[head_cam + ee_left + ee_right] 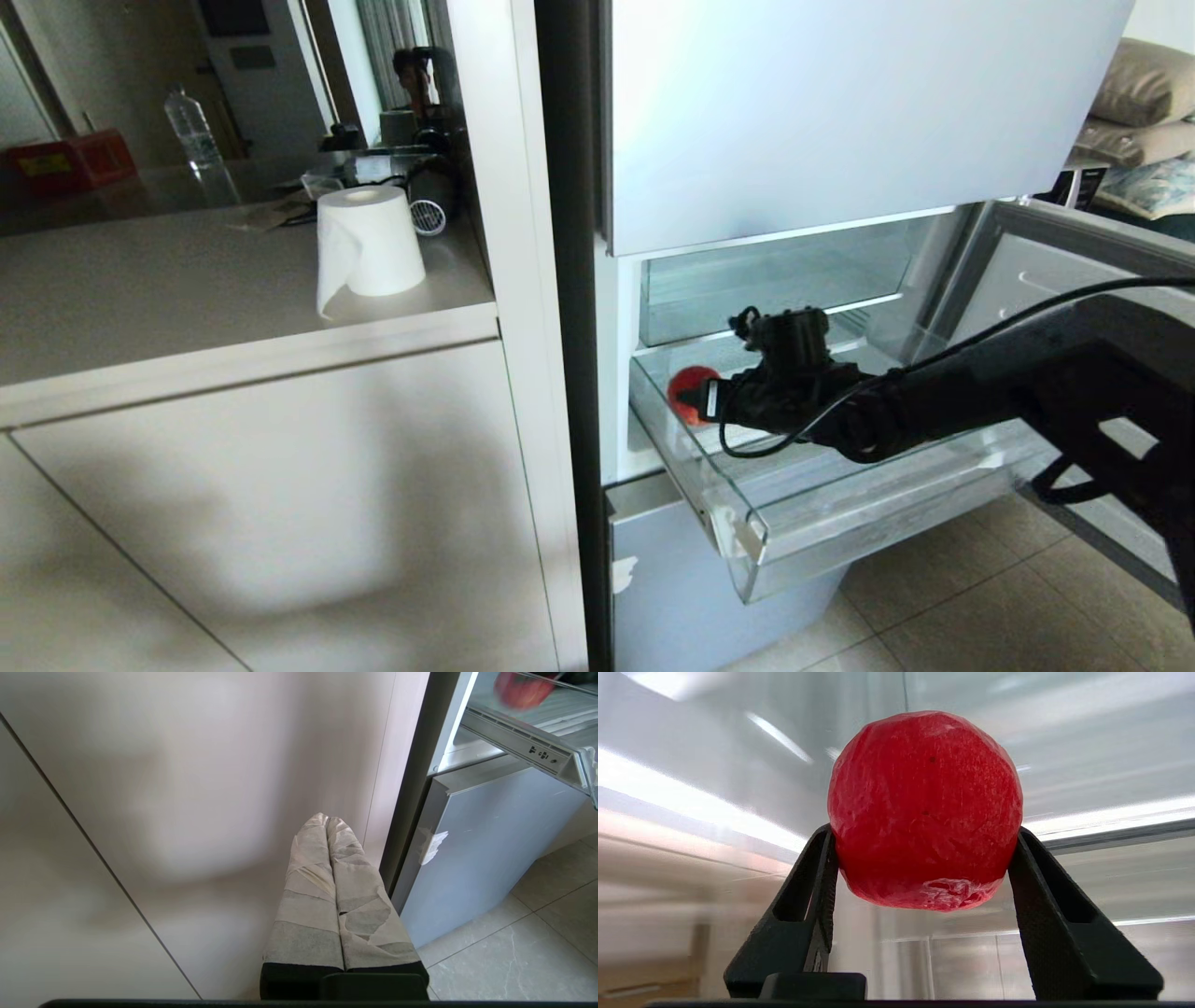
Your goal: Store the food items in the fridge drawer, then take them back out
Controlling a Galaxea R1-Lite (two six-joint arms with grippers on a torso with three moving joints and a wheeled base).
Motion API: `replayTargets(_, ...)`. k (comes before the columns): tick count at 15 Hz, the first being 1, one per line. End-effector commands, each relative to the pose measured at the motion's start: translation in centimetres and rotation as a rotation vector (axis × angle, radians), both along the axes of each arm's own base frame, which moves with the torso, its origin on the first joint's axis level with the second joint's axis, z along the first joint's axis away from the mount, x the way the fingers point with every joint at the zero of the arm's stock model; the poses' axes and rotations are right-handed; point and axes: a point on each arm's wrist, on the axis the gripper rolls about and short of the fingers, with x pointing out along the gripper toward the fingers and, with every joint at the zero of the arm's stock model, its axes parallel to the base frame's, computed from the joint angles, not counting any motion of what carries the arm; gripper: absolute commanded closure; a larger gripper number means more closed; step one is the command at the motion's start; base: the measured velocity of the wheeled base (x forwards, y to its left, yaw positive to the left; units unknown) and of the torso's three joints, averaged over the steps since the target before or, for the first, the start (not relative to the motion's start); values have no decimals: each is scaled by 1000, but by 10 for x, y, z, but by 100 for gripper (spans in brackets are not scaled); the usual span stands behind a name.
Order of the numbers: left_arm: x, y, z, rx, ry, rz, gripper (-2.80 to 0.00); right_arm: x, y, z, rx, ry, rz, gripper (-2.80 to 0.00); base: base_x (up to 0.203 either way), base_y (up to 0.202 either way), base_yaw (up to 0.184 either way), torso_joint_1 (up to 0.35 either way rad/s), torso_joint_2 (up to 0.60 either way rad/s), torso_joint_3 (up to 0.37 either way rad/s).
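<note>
The fridge drawer [840,532] is pulled out, a clear shallow tray with a thick front lip. A plain red, apple-like fruit [689,381] sits at its back left corner. My right gripper [698,399] reaches in from the right, and in the right wrist view its black fingers [824,868] press on both sides of the fruit [924,802]. My left gripper [327,819] hangs parked low beside the cabinet, its tape-wrapped fingers shut together and empty. The left wrist view catches the fruit [523,690] through the drawer [528,742] from the side.
A second clear bin [775,280] sits above the drawer, under the closed upper door [840,112]. The compartment's open door [1055,271] stands at the right. Below is the blue-grey bottom front [700,579]. A paper roll [369,243] and a bottle [191,126] stand on the counter at the left.
</note>
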Motion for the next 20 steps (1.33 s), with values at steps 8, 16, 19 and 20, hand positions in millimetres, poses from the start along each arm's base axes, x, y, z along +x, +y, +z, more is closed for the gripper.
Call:
replayTargets(8,0,0,0,0,1,0,0,-127,-68,103,-20,-149,-208,0,0,0,0,0,0,0)
replayTargets(16,0,0,0,0,1,0,0,-260,-161,115,-223,-280,-397,0,0,0,0,0,0,0)
replayTargets(19,0,0,0,0,1,-1,0,-277,-166,113,-242,-278,-406,0,2,3,-22,1,-2,1)
replayTargets(20,0,0,0,0,1,0,0,-280,-167,114,-243,-281,-406,0,4,5,-107,0,2,2)
